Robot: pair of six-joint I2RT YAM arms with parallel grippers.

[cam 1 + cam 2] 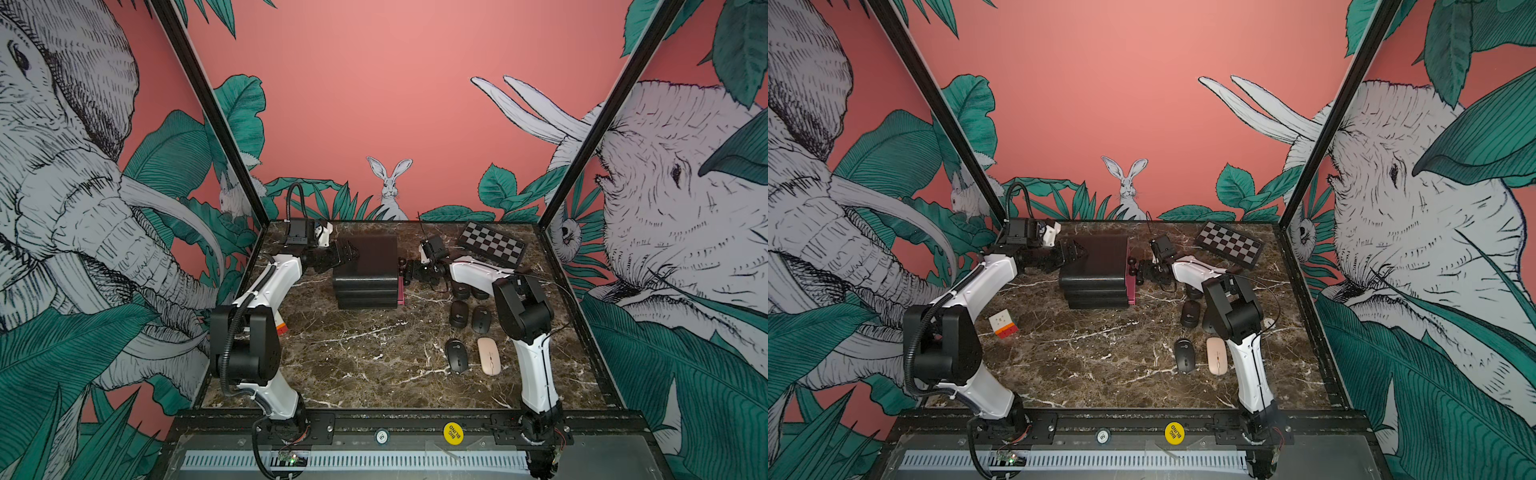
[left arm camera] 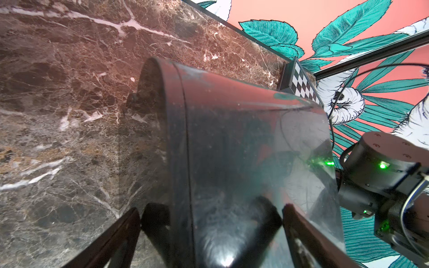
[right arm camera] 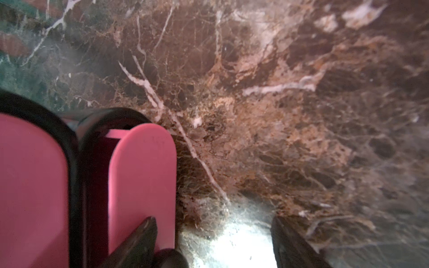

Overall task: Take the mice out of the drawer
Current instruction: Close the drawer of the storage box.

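The drawer unit is a glossy black cabinet (image 1: 365,270) with pink drawer fronts (image 1: 1131,286) facing right. Several mice lie on the table to its right: black ones (image 1: 459,313) (image 1: 481,319) (image 1: 456,356), a pale pink-cream one (image 1: 488,356), and others half hidden under my right arm (image 1: 460,289). My left gripper (image 1: 347,251) (image 2: 213,232) is open, its fingers spread across the cabinet's top left edge. My right gripper (image 1: 403,270) (image 3: 213,241) is open beside a pink drawer front (image 3: 141,181) that stands slightly pulled out. The front's edge and a black knob lie between its fingers.
A checkered board (image 1: 492,243) lies at the back right corner. A colour cube (image 1: 1003,324) sits near my left arm's elbow. Black frame rails border the marble table (image 1: 374,365).
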